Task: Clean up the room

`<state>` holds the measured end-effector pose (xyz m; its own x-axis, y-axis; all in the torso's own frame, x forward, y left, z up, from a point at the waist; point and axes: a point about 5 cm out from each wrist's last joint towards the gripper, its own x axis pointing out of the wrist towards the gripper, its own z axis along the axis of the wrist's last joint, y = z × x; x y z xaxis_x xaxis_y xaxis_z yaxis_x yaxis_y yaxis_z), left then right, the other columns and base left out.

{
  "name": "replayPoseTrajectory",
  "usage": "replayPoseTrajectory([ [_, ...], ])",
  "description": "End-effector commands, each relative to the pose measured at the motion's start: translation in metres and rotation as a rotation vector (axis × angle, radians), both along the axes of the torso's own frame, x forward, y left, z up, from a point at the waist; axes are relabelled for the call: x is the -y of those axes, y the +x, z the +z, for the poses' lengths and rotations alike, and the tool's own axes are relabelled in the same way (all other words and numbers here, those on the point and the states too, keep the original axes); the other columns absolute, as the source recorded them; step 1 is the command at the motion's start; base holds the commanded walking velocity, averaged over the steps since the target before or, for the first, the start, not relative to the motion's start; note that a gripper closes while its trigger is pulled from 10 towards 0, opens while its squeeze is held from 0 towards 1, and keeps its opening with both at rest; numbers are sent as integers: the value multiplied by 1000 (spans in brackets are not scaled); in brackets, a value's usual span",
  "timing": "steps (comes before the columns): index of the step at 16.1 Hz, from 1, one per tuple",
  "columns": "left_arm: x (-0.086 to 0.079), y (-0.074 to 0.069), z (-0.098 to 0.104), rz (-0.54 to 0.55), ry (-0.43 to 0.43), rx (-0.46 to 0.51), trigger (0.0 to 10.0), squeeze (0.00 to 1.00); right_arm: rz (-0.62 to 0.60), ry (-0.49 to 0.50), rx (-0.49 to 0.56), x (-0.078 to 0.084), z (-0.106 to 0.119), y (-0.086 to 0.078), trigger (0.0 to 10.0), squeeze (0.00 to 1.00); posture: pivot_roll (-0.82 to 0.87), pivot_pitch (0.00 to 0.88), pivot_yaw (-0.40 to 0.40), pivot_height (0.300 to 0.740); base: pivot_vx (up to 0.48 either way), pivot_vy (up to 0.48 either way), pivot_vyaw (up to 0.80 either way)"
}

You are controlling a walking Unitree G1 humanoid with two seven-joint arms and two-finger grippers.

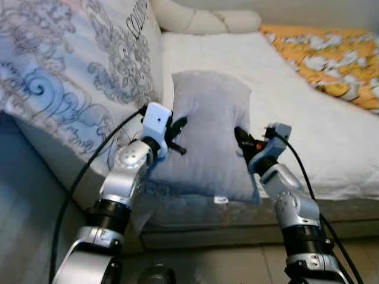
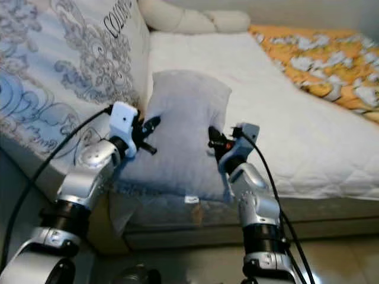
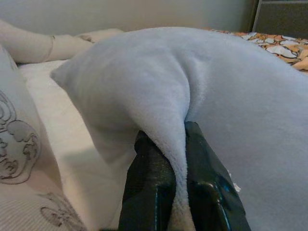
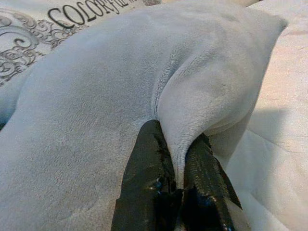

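Both jaws clamped tight on pinched folds of the grey pillow (image 1: 207,130): left gripper (image 1: 177,136) on its left edge, right gripper (image 1: 241,141) on its right edge. Pillow is held up over the near edge of the white mattress (image 1: 296,106), patterned cushion (image 1: 71,65) to the left, orange blanket (image 1: 331,53) far right.

Silver jointed arms, black cables, black pincers
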<state>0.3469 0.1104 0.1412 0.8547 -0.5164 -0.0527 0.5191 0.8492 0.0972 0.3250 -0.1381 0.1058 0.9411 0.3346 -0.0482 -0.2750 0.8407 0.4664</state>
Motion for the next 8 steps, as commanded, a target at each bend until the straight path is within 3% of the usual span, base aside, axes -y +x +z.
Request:
replayPoseTrajectory([
  [1,7,3,11,-17,0,47,10000,0,-5,-12,36,2,8,5,10000,0,89,0,-17,740,0,0,0],
  [8,11,4,10,-28,2,46,10000,0,-21,-27,31,7,8,6,10000,0,80,0,-13,740,34,0,0],
])
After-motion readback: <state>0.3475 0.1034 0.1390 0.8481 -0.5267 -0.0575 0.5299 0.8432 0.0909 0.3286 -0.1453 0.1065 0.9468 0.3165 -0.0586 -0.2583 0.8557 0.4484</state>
